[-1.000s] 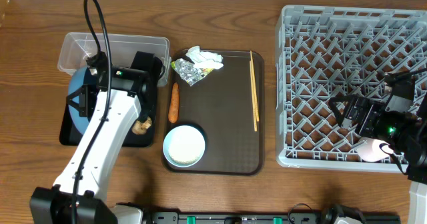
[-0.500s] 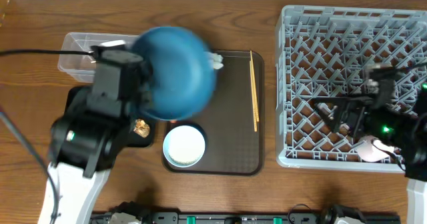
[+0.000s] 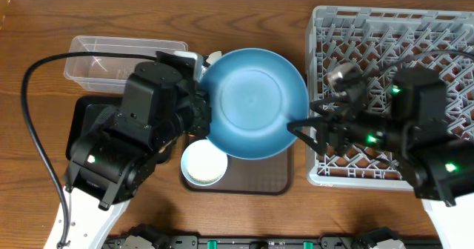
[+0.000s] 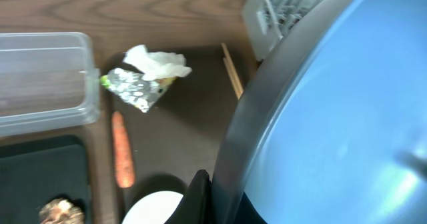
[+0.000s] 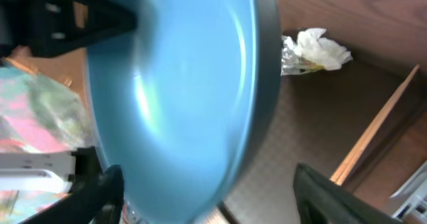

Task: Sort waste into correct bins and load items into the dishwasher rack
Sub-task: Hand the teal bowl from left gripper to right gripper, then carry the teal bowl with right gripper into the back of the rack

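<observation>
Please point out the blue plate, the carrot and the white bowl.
blue plate [image 3: 255, 104]: overhead view, centre of its face.
carrot [image 4: 121, 151]: left wrist view, middle of its length.
white bowl [image 3: 201, 167]: overhead view, its inside.

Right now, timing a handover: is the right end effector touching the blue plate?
Cannot tell. Right wrist view: the blue plate lies, blurred, between the open jaws of the right end effector; overhead, its tips overlap the rim, no contact or gap plain.

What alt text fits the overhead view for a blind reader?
The left gripper holds a large blue plate above the brown tray while the right gripper, open, flanks its opposite edge. A grey dishwasher rack stands to the right.
</observation>
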Controlling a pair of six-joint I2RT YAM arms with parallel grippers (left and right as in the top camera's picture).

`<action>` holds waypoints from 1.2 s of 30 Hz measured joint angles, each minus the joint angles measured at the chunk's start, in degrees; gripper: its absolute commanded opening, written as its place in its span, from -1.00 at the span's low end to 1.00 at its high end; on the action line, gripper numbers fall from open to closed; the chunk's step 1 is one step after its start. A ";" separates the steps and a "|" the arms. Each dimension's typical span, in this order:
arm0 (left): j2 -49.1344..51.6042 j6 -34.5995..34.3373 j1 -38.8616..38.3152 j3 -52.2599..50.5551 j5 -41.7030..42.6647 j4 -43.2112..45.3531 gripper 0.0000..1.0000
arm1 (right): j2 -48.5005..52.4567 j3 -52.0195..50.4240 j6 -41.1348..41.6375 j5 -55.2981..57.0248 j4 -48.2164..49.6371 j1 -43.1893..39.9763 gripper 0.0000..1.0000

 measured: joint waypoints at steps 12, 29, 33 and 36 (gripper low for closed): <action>-0.24 0.76 -2.54 0.00 0.35 0.63 0.20 | 5.51 -0.02 5.25 11.87 7.06 5.20 -0.98; -0.59 0.44 -2.86 0.00 0.85 1.22 0.96 | 0.90 -0.04 7.48 70.58 3.28 -9.38 -0.98; -0.59 0.44 -2.86 0.00 0.85 1.09 0.95 | 2.86 -0.04 7.32 83.10 6.86 -13.68 -0.97; -0.61 0.42 -2.86 0.00 0.85 0.72 0.96 | 5.22 -0.04 6.16 88.50 11.63 -15.67 -0.97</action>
